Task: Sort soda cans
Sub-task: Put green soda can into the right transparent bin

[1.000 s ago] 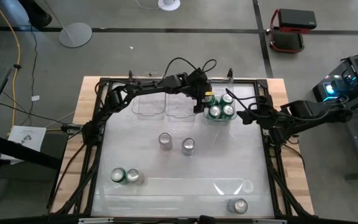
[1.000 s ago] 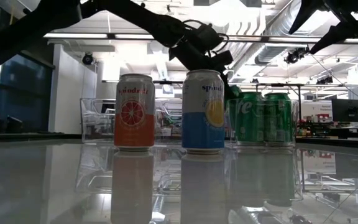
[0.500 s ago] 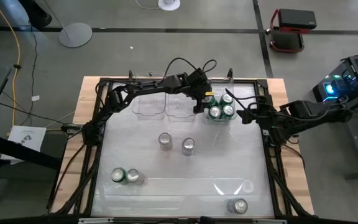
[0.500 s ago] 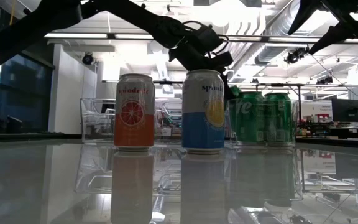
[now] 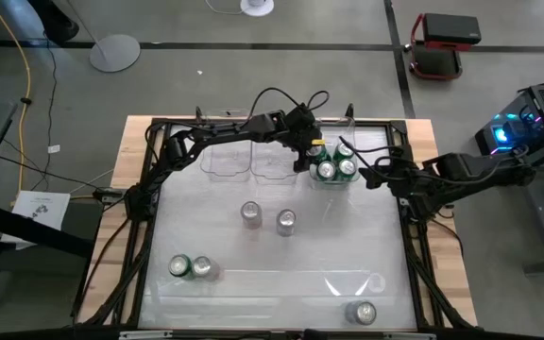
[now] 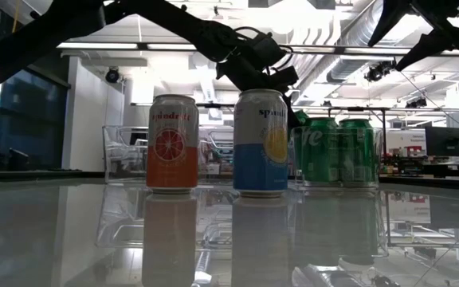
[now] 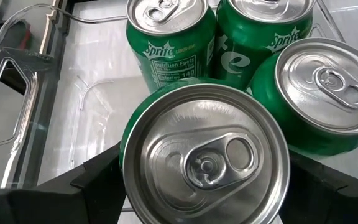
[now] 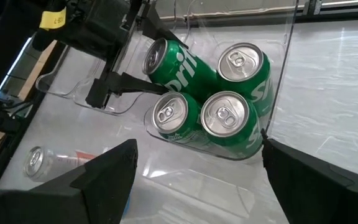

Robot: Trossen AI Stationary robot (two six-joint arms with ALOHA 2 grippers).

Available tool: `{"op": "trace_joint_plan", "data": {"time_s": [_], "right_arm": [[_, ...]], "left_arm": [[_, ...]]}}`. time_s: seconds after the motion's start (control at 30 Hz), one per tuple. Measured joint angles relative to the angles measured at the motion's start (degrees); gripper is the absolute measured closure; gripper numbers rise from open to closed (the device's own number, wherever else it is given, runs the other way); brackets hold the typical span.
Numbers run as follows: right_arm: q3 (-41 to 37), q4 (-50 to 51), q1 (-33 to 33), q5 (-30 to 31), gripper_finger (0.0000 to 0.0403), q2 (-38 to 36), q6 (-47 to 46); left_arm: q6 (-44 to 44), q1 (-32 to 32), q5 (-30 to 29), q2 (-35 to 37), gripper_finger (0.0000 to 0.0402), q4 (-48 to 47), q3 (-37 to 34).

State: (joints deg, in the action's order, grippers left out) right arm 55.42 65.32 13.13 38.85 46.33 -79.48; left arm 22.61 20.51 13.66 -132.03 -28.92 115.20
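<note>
- Across the last second I see almost nothing change: my left gripper [image 5: 308, 149] stays over the clear bin [image 5: 348, 181] with its fingers spread around a green can [image 7: 207, 163], tilted as the right wrist view shows it. I judge the can is not yet settled.
- That can leans just beside the three green cans [image 8: 225, 121] already standing in the bin.
- Two cans [image 5: 267, 217] mid-table, a pair [image 5: 190, 267] and one more [image 5: 361, 312] near the front edge remain unsorted.
- My right gripper [image 5: 371, 172] hovers spread and empty beside the bin.
</note>
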Motion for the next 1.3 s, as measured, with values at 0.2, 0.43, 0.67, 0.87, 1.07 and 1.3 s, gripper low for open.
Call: {"op": "trace_joint_plan", "data": {"time_s": [0.2, 0.43, 0.67, 0.87, 1.07, 1.3], "right_arm": [[0.0, 0.0, 0.0, 0.0, 0.0073, 0.32, -0.02], [0.0, 0.0, 0.0, 0.0, 0.0073, 0.54, 0.0], [0.0, 0.0, 0.0, -0.02, 0.0073, 0.65, -0.01], [0.0, 0.0, 0.0, -0.02, 0.0073, 0.65, 0.0], [0.0, 0.0, 0.0, -0.04, 0.0073, 0.65, 0.0], [0.0, 0.01, 0.0, -0.04, 0.0073, 0.65, 0.0]], "left_arm": [[-0.05, -0.08, 0.91, 0.0, 0.009, -0.51, 0.0], [-0.11, -0.11, 1.13, -0.26, 0.009, -0.3, 0.0], [-1.07, -0.13, 1.34, -0.35, 0.0089, 0.8, 0.0], [-1.67, -0.13, 2.41, -0.35, 0.0065, 1.89, -0.04], [-2.14, -0.2, 2.8, -0.35, 0.0036, 2.66, 0.0], [-4.2, -0.17, 3.14, -0.28, 0.0033, 6.3, -0.02]]}}
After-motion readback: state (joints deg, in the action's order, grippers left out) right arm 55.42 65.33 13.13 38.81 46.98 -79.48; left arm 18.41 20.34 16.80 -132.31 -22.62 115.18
